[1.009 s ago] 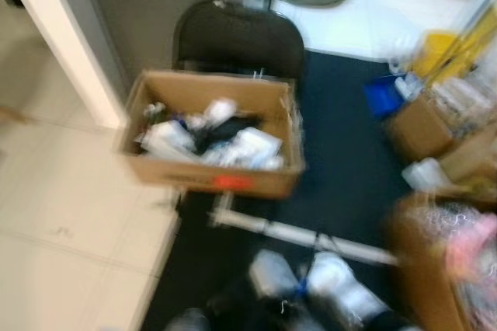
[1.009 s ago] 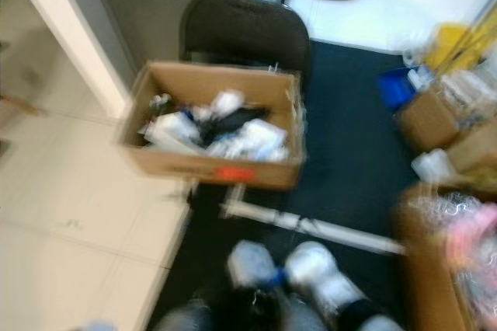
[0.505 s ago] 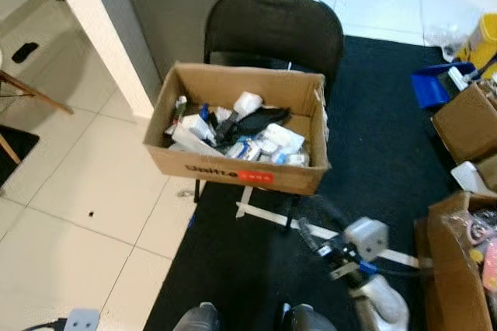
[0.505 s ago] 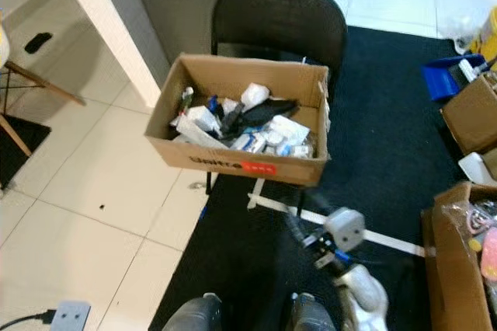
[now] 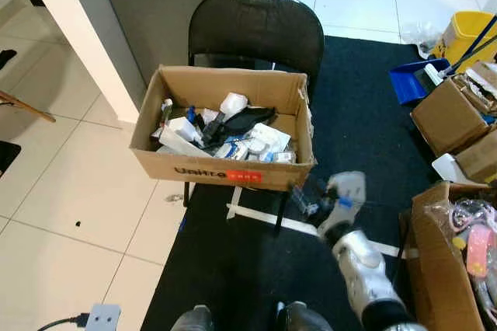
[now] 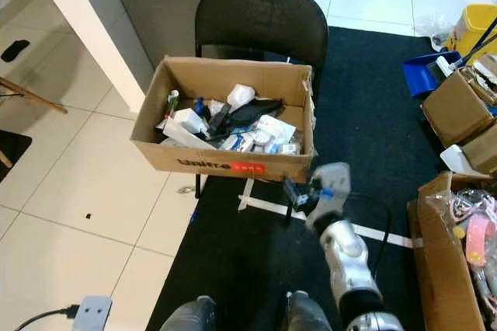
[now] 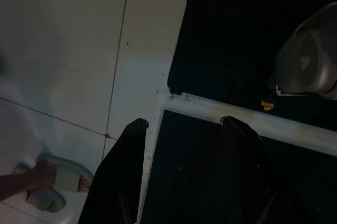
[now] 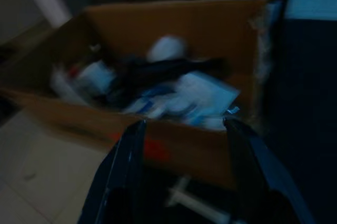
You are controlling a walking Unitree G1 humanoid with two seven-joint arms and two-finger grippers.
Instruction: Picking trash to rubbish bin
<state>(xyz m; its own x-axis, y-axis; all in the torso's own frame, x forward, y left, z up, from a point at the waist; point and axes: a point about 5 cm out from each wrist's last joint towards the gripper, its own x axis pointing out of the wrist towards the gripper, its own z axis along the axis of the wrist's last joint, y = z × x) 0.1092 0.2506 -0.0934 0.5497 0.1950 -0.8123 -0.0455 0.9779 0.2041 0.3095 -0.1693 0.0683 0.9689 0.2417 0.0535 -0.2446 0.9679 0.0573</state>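
Probably light, soft and crinkly, the trash (image 5: 233,133) heaped in the cardboard box (image 5: 221,172) on the black chair (image 5: 256,32) suits a pinch at a protruding packet edge; the right tool (image 6: 299,191), fingers apart and empty, hovers near the box's front right corner.

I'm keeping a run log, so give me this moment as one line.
right gripper: open, raised toward cardboard box | box: on black chair, holds trash | left gripper: open, idle over floor

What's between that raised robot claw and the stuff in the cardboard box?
In the right wrist view, the box's front cardboard wall lies between the open right gripper and the trash; otherwise, open air.
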